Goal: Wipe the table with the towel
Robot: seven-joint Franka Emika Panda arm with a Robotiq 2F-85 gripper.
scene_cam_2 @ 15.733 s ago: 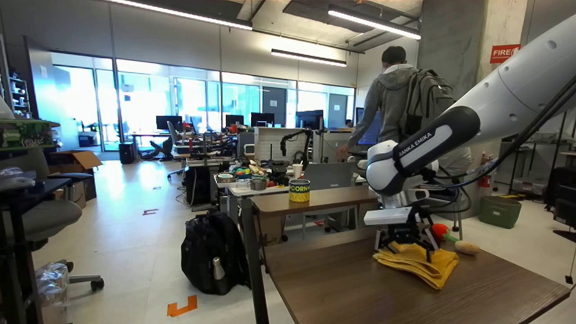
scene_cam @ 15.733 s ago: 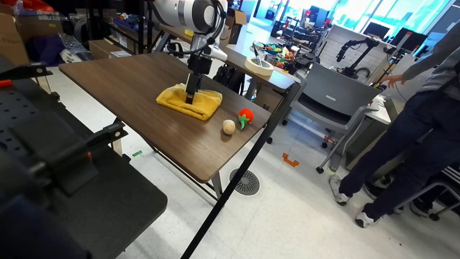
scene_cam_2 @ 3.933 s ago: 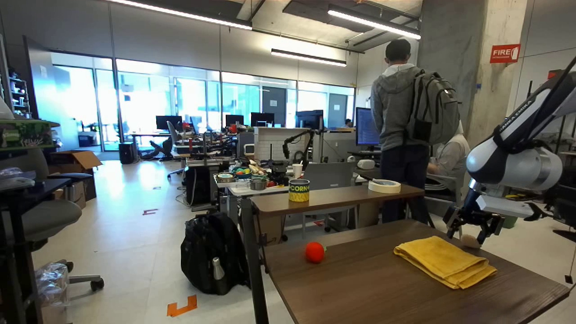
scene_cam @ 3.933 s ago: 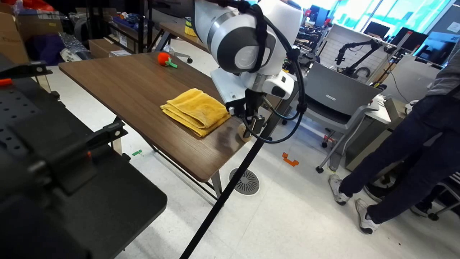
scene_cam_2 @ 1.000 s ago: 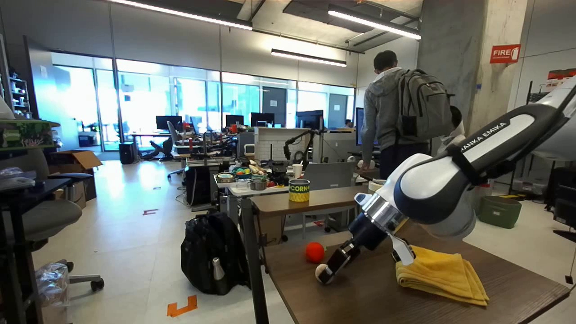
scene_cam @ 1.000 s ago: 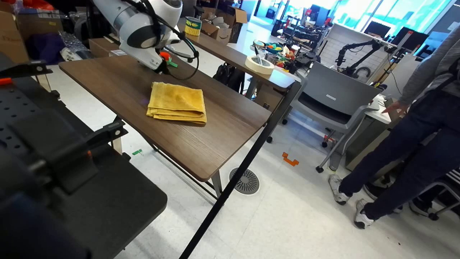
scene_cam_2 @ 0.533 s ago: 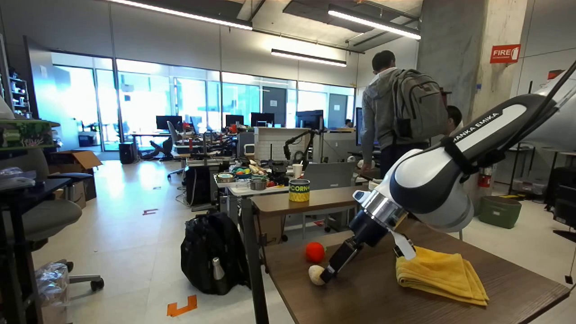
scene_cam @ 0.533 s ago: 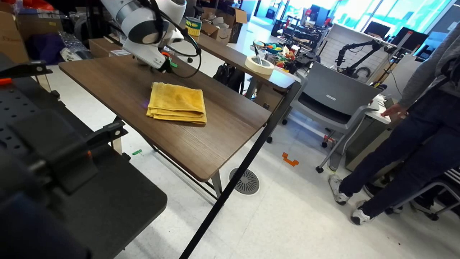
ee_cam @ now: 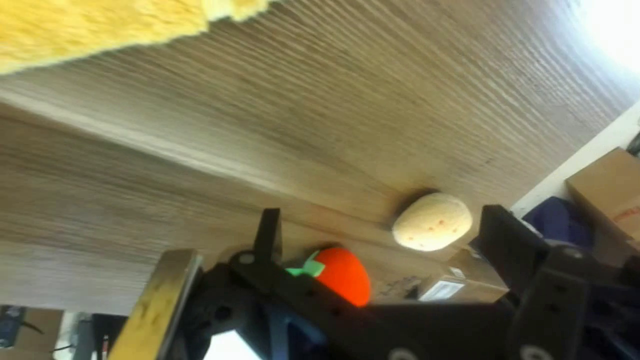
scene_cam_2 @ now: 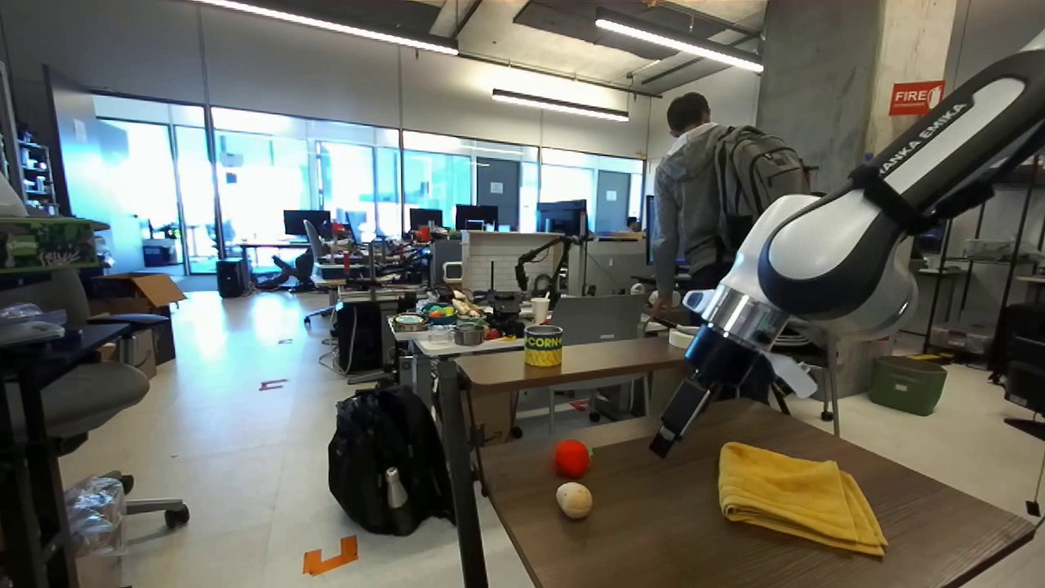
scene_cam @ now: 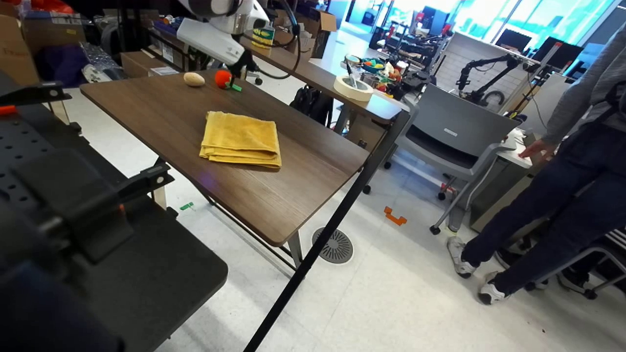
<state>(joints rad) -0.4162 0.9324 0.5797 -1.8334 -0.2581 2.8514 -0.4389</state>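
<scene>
The towel (scene_cam: 242,139) is laid flat, folded in stacked layers, near the middle of the table (scene_cam: 293,195). Above the table, apart from the towel, the gripper (ee_cam: 382,220) is held by the arm (scene_cam_2: 824,261), tilted, with its tips pointed downward. The fingers (ee_cam: 270,235) are spread wide and nothing is gripped by them (in the wrist view a ball (scene_cam_2: 575,500) can be seen through the gap, down on the table). The ball, beige and egg-shaped, is set near one end of the table, just beside a tomato (scene_cam_2: 572,459) but not touched by it. In the wrist view the tomato is partly covered by the gripper, and only part of the towel is shown, at an upper corner. On the shelf (scene_cam_2: 616,356) beyond the table, a can (scene_cam_2: 543,347) (marked CORN) and a tape roll (scene_cam: 352,95) are placed well apart. In an exterior view a person (scene_cam_2: 686,196) is seen from behind, a grey backpack (scene_cam_2: 759,175) being worn. A black backpack (scene_cam_2: 388,461) is set on the floor (scene_cam_2: 245,457).
</scene>
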